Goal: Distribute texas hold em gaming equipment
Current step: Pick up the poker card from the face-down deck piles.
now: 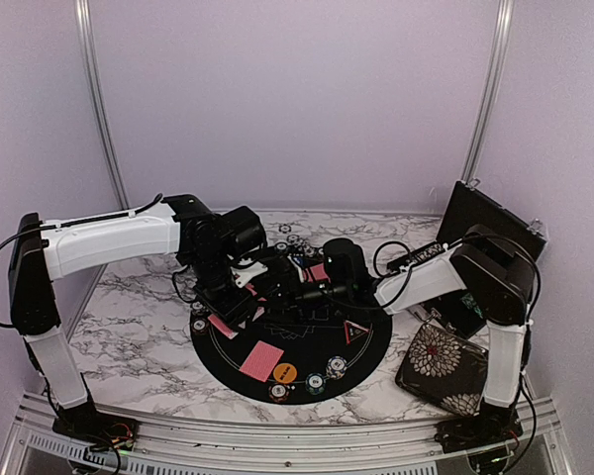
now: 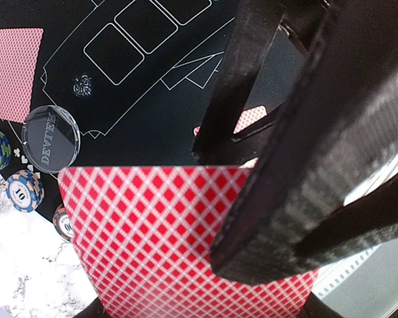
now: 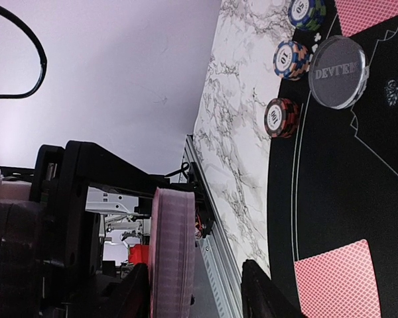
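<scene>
A thick deck of red-backed playing cards (image 2: 152, 238) fills the bottom of the left wrist view, and my left gripper (image 2: 202, 308) is shut on it over the mat's middle. My right gripper (image 3: 196, 281) is open and straddles the deck (image 3: 172, 252), which shows edge-on. One finger lies against the deck and the other stands apart. In the top view the grippers meet, left (image 1: 262, 287) and right (image 1: 297, 292). Single cards (image 1: 262, 358) (image 1: 221, 325) lie on the mat, with chip stacks (image 1: 315, 382), an orange button (image 1: 284, 372) and a red-edged triangle (image 1: 354, 332). A clear dealer disc (image 3: 338, 71) lies beside chips (image 3: 282, 117).
The round black mat (image 1: 371, 348) lies on the marble table. A floral pouch (image 1: 441, 368) sits right of it, with a black case (image 1: 490, 226) leaning at the back right. More chips (image 1: 282, 247) line the mat's far rim. A metal rail runs along the near edge.
</scene>
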Robot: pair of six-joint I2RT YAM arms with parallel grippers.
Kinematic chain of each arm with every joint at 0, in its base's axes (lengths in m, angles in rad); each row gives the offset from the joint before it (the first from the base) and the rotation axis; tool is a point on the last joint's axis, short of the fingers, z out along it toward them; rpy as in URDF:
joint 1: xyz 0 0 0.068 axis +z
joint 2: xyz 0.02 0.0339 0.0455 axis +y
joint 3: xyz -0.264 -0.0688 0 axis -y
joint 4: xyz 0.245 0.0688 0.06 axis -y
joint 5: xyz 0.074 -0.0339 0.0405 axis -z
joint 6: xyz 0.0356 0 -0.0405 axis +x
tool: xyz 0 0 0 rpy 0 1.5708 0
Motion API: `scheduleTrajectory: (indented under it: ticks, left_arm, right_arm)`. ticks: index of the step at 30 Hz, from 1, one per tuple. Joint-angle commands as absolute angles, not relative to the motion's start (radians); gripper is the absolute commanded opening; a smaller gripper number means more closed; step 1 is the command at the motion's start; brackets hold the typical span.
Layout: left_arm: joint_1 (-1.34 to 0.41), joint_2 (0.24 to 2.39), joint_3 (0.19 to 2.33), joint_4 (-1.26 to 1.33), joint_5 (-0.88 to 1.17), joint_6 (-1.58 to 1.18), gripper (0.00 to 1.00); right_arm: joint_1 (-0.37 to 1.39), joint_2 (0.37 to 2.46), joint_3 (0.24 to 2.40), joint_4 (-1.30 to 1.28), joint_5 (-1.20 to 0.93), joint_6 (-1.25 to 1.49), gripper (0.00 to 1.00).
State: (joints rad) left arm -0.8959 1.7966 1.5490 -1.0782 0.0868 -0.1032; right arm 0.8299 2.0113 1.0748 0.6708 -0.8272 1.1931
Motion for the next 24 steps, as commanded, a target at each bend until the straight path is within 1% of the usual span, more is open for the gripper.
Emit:
scheduleTrajectory:
  ticks: [1, 12, 17, 20, 24]
  left_arm:
    - [-0.897, 1.774, 1.555, -1.086, 0.092, -0.09, 0.44]
    - [-0.898, 1.772, 1.553, -1.086, 0.093, -0.09, 0.44]
    - [-0.898, 1.772, 1.554, -1.086, 0.092, -0.092, 0.44]
    - [-0.898, 1.772, 1.554, -1.086, 0.091, -0.092, 0.44]
    - [-0.899, 1.77, 1.551, -1.086, 0.092, -0.092, 0.44]
  right_arm:
    - [0.817, 1.963, 1.057, 0.67, -0.813, 1.196, 0.46]
    - [0.812, 1.932, 1.032, 0.71, -0.807, 1.22, 0.46]
    - [0.81, 1.937, 1.033, 0.715, -0.804, 1.224, 0.44]
    - [0.81, 1.94, 1.034, 0.719, -0.801, 1.226, 0.39]
    - [0.804, 1.927, 1.021, 0.718, -0.792, 1.224, 0.37]
